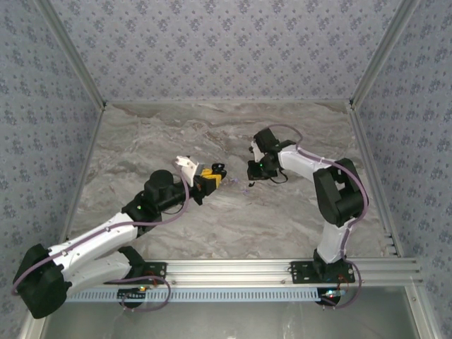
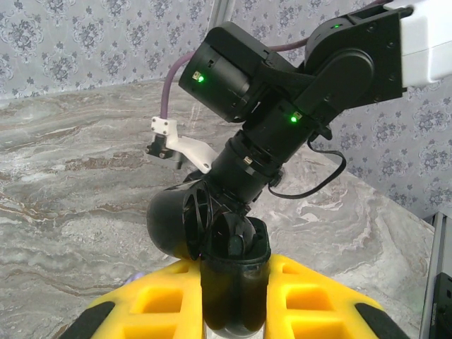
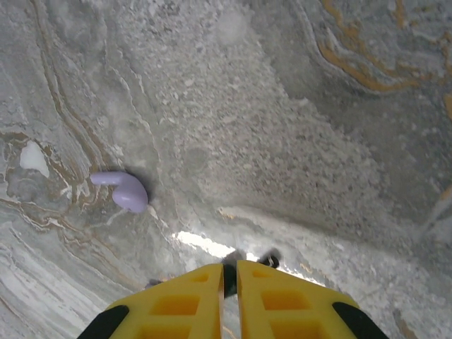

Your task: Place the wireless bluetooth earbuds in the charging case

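Earbud handling is judged as follows: the pale lilac earbud (image 3: 120,189) is a tiny bean-shaped body with a short stem. It is expected to be very light, rigid and smooth-shelled, so it is likely to skid on the bench (image 3: 318,141) or to squirt out of a pinch if it is squeezed off-centre. A hold across the rounded body, with the stem left free, is advised. Little force is needed, and the piece is easily flicked away by a passing fingertip. The earbud lies flat on the bench and is touched by nothing. In the right wrist view it is seen beyond the fingertips and off to the left, clearly apart from them. The right end effector (image 3: 230,272) is drawn almost together, with only a thin slot left between its yellow fingers. A small dark piece (image 3: 268,260) appears to be pinched at the tips; it is judged to be a black earbud, though its shape cannot be made out. The left end effector (image 2: 234,265) is clamped on the black charging case (image 2: 233,282), which is held off the bench with its lid (image 2: 173,222) swung open to the left and its mouth turned toward the right arm. The two end effectors are near each other over the middle of the bench.
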Robot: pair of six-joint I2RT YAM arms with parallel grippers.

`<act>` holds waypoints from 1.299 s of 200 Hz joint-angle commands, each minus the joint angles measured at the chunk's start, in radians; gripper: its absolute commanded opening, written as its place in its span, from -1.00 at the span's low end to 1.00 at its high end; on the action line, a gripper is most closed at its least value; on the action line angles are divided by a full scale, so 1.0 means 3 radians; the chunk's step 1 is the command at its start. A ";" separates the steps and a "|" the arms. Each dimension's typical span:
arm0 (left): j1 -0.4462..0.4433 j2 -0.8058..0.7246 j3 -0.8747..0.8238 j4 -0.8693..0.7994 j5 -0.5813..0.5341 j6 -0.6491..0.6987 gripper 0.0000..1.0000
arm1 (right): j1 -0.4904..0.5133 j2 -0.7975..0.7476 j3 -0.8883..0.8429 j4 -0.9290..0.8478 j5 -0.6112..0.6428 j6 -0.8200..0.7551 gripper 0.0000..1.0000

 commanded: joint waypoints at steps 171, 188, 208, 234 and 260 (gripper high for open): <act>-0.0014 -0.0077 0.0055 0.0063 0.0034 -0.0034 -0.74 | 0.0022 0.0167 0.0043 -0.0484 0.0296 -0.0117 -0.70; -0.0015 -0.0072 0.0055 0.0074 0.0037 -0.0036 -0.75 | 0.0036 0.0115 -0.0009 -0.0509 0.0342 -0.0119 -0.70; -0.0015 -0.0057 0.0055 0.0088 0.0041 -0.0040 -0.75 | 0.0049 0.0073 -0.0044 -0.0542 0.0376 -0.0120 -0.69; -0.0013 -0.0038 0.0055 0.0110 0.0058 -0.0056 -0.75 | 0.0079 0.0040 -0.0073 -0.0580 0.0369 -0.0131 -0.69; -0.0017 -0.0041 0.0049 0.0107 0.0064 -0.0056 -0.76 | 0.0123 0.0025 -0.0073 -0.0642 0.0347 -0.0158 -0.69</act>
